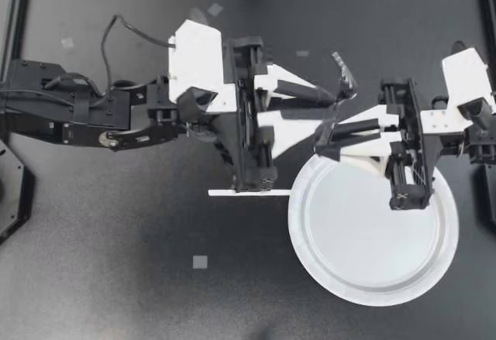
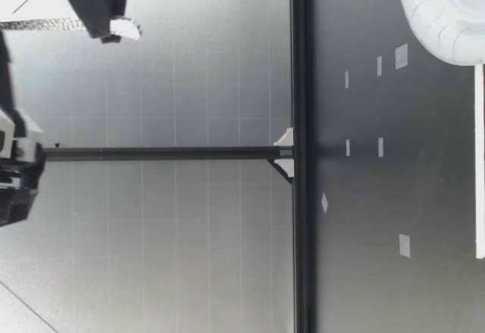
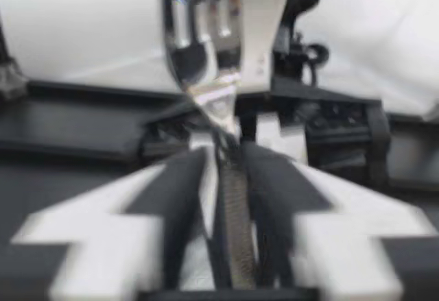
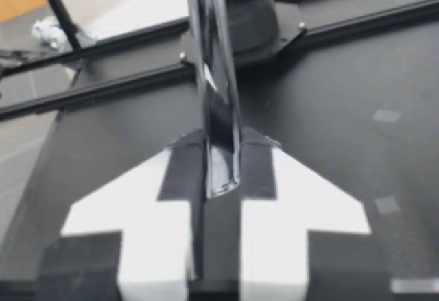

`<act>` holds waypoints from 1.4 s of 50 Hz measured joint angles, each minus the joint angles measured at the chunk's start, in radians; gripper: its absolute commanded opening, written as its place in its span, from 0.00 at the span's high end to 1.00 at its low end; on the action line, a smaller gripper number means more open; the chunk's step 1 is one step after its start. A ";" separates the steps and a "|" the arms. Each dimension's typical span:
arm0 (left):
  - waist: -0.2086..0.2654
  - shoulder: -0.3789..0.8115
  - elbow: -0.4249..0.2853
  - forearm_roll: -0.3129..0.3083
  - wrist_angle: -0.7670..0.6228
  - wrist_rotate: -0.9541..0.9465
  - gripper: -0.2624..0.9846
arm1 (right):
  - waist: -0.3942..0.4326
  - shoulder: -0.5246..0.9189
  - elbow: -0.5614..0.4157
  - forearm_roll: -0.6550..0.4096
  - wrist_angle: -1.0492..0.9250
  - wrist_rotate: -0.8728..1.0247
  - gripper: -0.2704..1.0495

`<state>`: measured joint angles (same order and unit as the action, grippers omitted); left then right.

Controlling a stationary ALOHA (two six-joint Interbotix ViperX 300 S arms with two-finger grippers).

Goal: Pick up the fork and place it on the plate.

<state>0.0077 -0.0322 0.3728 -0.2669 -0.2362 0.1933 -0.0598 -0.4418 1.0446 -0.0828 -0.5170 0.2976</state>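
Left gripper point(image 1: 335, 101) opening, right gripper point(image 1: 322, 140) on fork point(image 1: 343, 77)

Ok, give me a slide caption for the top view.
Handover: left claw lets go and right claw holds the fork near the white plate.

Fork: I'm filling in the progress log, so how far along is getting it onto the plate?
Done: the fork is picked up. In hand: my left tool is opening and my right tool looks shut on it, as in a handover. Left: the plate is bare, so my right tool should lay the fork on it.
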 measured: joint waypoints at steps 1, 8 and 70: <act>0.000 0.000 0.000 0.000 0.000 0.000 0.14 | 0.000 -0.002 0.000 0.000 0.003 0.000 0.93; 0.000 0.002 0.000 0.002 0.020 -0.002 0.18 | 0.002 -0.008 0.000 0.000 0.015 -0.002 0.93; 0.000 -0.227 0.301 0.000 -0.032 -0.051 0.18 | 0.279 -0.107 0.078 0.486 1.269 0.459 0.93</act>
<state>0.0077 -0.2592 0.6734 -0.2669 -0.2684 0.1427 0.2194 -0.5492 1.1229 0.4034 0.7517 0.7563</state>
